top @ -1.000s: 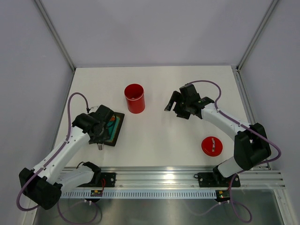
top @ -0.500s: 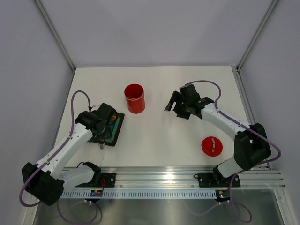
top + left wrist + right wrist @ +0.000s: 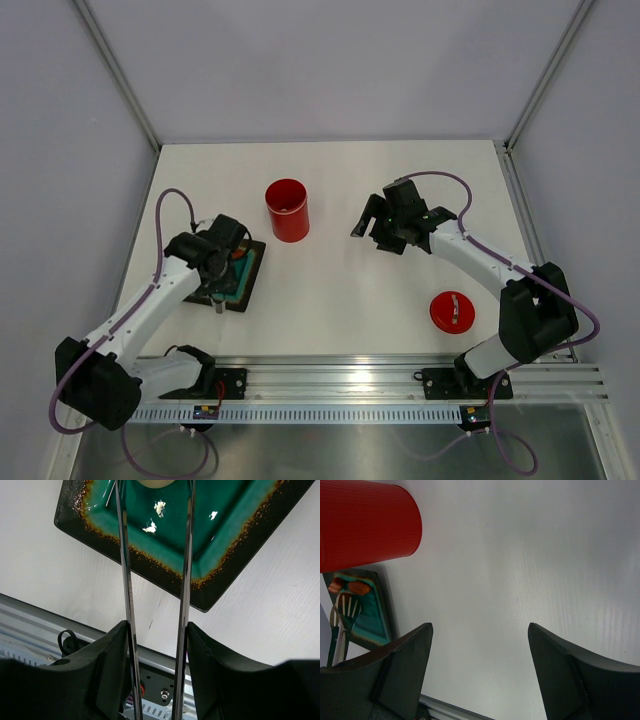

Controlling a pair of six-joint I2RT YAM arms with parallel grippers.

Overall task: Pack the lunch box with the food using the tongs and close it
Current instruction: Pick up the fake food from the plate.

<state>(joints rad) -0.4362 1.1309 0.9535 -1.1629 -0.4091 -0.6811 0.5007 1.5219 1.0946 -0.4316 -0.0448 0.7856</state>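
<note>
The left gripper (image 3: 157, 630) hangs over the black tray (image 3: 220, 587), which lies at about 8 o'clock from the middle of the surface (image 3: 350, 300). Its jaws are closed partway on the tongs (image 3: 125, 580), one jaw pressing each of the two thin metal strips from outside. The strips run side by side with a gap between them, out over the tray's glazed teal middle. At their far end a cream-white food piece (image 3: 156, 482) sits between the two tips. Only its lower edge is in the left wrist view, so I cannot say whether the tips actually pinch it.

Two orange pieces (image 3: 350, 586) lie on the tray, seen in the right wrist view just past the forked end of the tongs.

The lunch box (image 3: 287, 210) stands upright and uncovered at about 11 o'clock, just beyond the tray's far corner. Its lid (image 3: 452, 312) lies flat at about 4 o'clock, handle up, well apart from it.

The right gripper (image 3: 480, 627) hovers near the middle, at about 2 o'clock, its jaws spread wide and holding nothing, bare surface below them.
</note>
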